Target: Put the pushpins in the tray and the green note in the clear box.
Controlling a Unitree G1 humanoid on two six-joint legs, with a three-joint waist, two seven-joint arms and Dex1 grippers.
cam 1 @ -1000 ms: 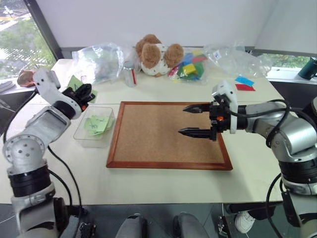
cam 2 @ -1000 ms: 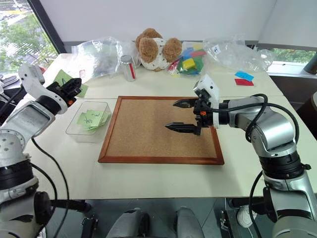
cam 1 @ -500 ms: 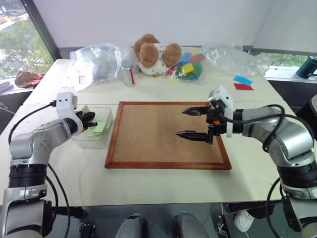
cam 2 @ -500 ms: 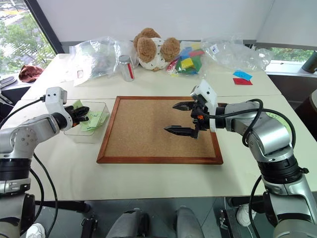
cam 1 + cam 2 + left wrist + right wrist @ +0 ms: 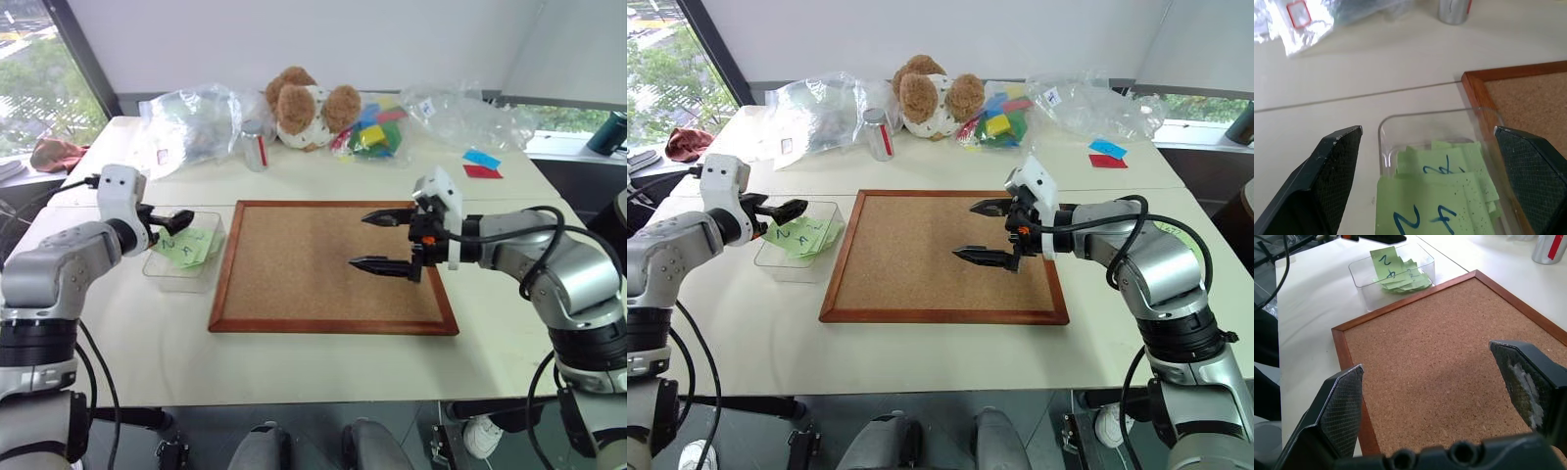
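Left eye view looks down on a pale cream table [image 5: 323, 362] set against a white wall, with windows showing greenery at the far left and far right. A wood-framed cork board [image 5: 333, 264] lies flat at the middle of the table, its surface bare. Just beside its left edge sits the clear box [image 5: 184, 253], and the green note [image 5: 180, 247] lies in it on top of other pale-green notes, scribbles facing up. The left gripper [image 5: 168, 220] hovers over the box's far-left corner with its fingers spread wide and nothing between them. The right gripper [image 5: 384, 240] hangs over the right half of the cork board, pointing left, its two fingers also wide apart and holding nothing. Along the far edge stand a teddy bear [image 5: 306, 108], a silver can [image 5: 256, 147], crumpled clear plastic bags [image 5: 191, 122] on either side, and coloured blocks [image 5: 374, 130]; blue and red paper pieces [image 5: 482, 164] lie near the far right corner. A reddish-brown object [image 5: 54, 154] rests off the table's far-left end, too unclear to identify. Left wrist view adds the blue handwriting on the top note [image 5: 1437, 215] and the box's rounded transparent wall [image 5: 1382, 139] touching the board's frame corner. Right wrist view shows the board's grainy cork [image 5: 1449, 357] and the box [image 5: 1396, 276] past its corner.
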